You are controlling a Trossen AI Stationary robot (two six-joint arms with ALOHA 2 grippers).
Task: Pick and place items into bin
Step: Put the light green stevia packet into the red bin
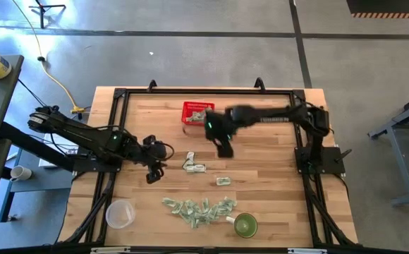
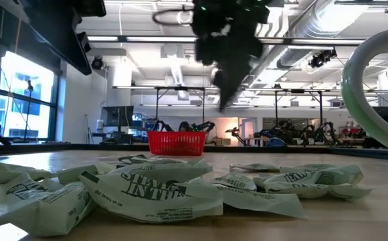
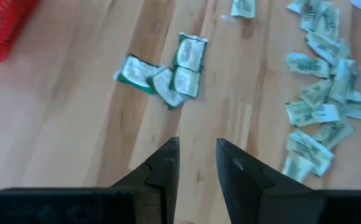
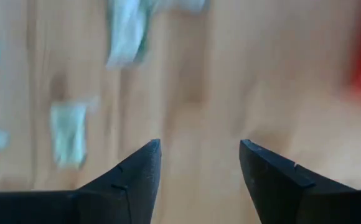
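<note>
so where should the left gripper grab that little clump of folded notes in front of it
Probably from straight above, closing on the upright note at the clump's far end, across its short width. The clump lies flat on the table with four pieces overlapping, so a side approach offers no edge. The left gripper, fingers a little apart, already points at it, clear of the long row of notes.

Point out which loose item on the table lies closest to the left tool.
The small cluster of folded items mid-table, just right of the left tool. The single item and the long pile near the green cup lie farther off.
</note>
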